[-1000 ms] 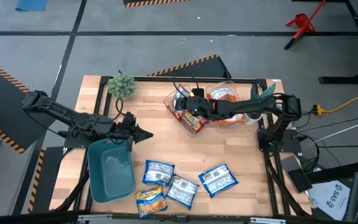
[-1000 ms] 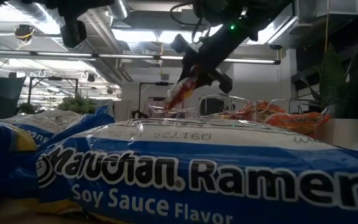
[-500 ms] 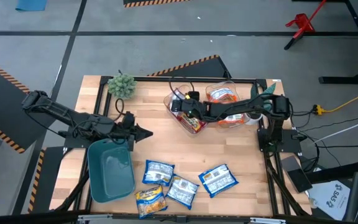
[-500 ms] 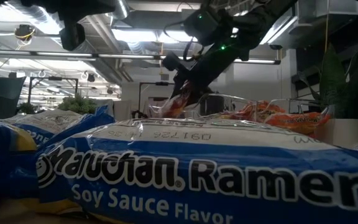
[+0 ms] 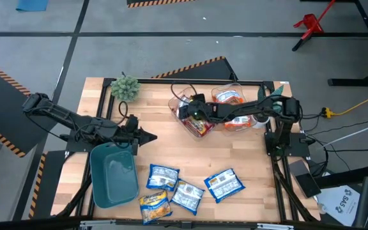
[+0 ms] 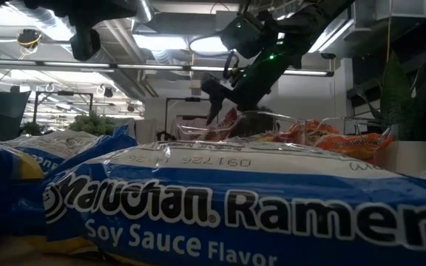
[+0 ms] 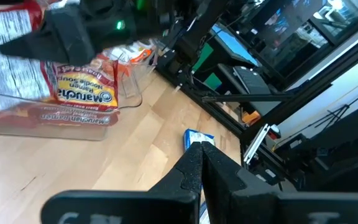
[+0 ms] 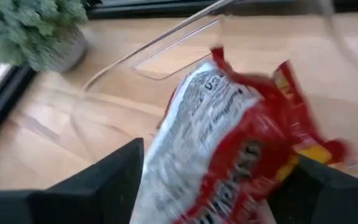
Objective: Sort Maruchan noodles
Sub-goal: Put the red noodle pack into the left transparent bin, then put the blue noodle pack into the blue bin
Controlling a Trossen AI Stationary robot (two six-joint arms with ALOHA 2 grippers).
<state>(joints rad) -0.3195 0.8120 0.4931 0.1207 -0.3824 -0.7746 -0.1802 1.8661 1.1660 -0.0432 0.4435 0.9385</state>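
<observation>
Nearest packets: four Maruchan ramen packets lie loose at the lower middle of the high view, three blue ones (image 5: 163, 176) (image 5: 187, 195) (image 5: 223, 184) and a yellow one (image 5: 154, 206); in the low view a blue soy sauce flavor packet (image 6: 220, 203) fills the foreground.
Teal bin (image 5: 114, 176): lower left of the table, just left of the loose packets.
Left gripper (image 5: 151, 137): just above the teal bin's upper right corner, pointing right, fingers pressed together, holding nothing.
Table (image 5: 235, 160): light wood, bare across its middle.
Right gripper (image 5: 183, 111): over the nearer clear bin, upper middle of the high view, arm reaching in from the right; fingers spread either side of a red packet, and whether they touch it I cannot tell.
Red packet (image 8: 229, 149): in the clear bin (image 5: 193, 118), white back panel showing between the fingers in the right wrist view.
Second clear bin (image 5: 230, 97): just right of the first, holding orange packets (image 6: 331, 137).
Plant (image 5: 124, 87): small green one at the table's upper left corner.
</observation>
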